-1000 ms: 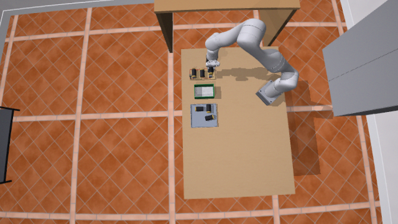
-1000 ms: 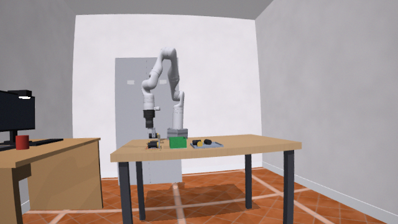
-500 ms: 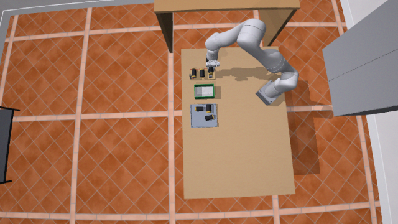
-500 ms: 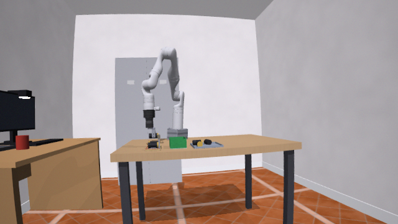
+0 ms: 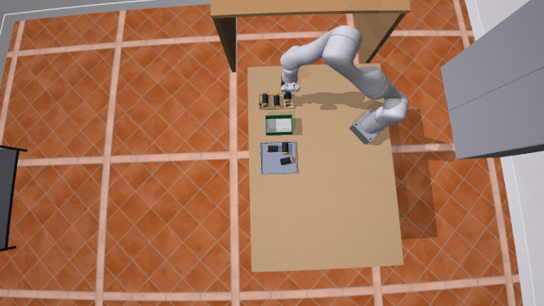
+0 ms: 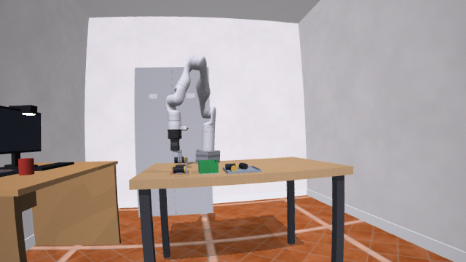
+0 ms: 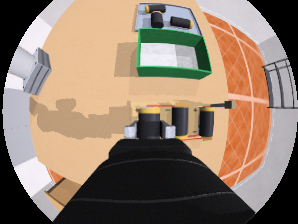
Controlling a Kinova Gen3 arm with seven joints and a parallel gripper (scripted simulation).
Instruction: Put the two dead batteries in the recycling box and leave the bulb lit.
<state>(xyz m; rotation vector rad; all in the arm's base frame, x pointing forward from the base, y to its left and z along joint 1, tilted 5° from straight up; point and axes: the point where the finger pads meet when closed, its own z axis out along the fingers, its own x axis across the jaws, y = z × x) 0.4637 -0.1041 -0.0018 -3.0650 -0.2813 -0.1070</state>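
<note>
My gripper (image 6: 178, 159) is shut on a black battery (image 7: 149, 123) and holds it just above the right end of the battery holder (image 5: 276, 101) at the table's far left. Two more black batteries (image 7: 181, 117) (image 7: 208, 121) sit in the holder's other slots. The gripper also shows in the overhead view (image 5: 289, 88). The green recycling box (image 5: 279, 125) stands upright on the table beside the holder, and its white inside looks empty. A grey tray (image 5: 278, 158) past the box carries three batteries (image 5: 287, 161). I cannot tell whether the bulb is lit.
The arm's base (image 5: 366, 127) stands at the table's right edge. A second desk (image 6: 54, 175) with a monitor and a red cup (image 6: 25, 166) stands to the left, and a grey cabinet (image 5: 493, 106) stands beyond the table.
</note>
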